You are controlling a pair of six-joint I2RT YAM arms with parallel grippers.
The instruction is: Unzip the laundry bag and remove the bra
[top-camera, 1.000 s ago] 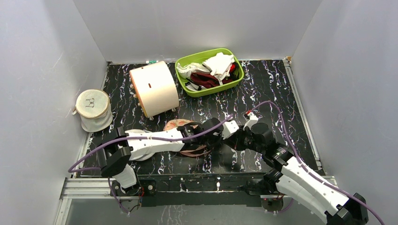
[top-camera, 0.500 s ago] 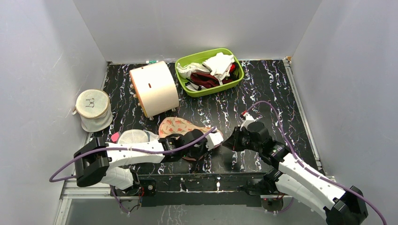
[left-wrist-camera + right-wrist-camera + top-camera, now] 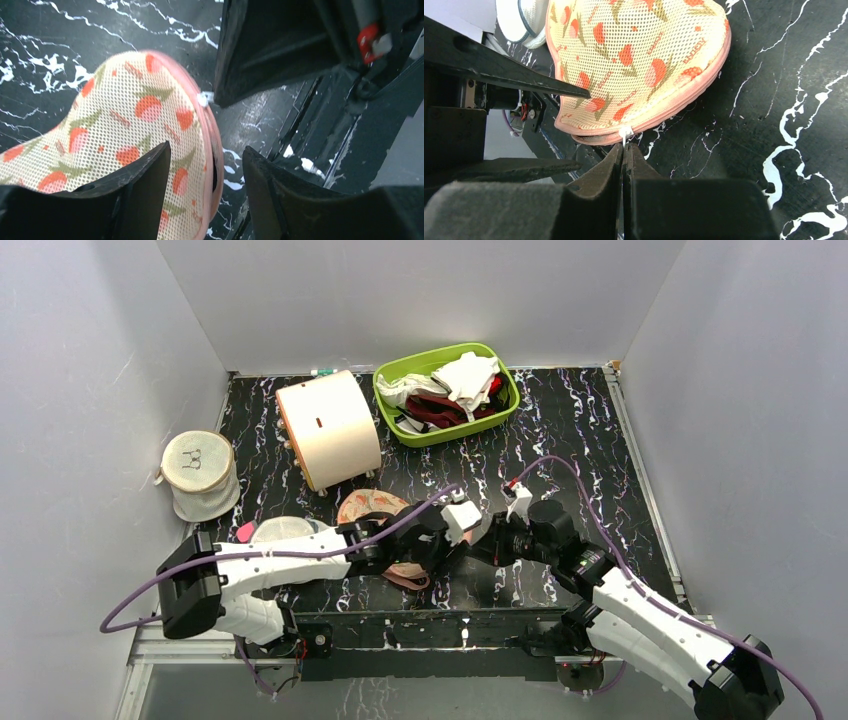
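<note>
Near the front edge of the desk, about midway along it: laundry bag (image 3: 372,506), its right end held up off the black marbled top by the zip pull, partly hidden under the left arm. Both grippers already at it half a second ago; now still about where they were. Clamped on the small white zip pull (image 3: 625,133) at the bag's pink edging: right gripper (image 3: 624,150), fingers pressed together. Spread apart: left gripper (image 3: 206,150), straddling the same edge, one finger over the printed mesh, not clamped. Probably means the zip is about to be run. Pull caught, but bag not yet anchored, so likely to slide along unless pinned. Little or nothing opened as far as can be told; no bra to be seen, presumably inside. Long axis roughly left to right along the front edge, left end a little nearer the back. Zip-pull end pointing right, toward the right gripper.
</note>
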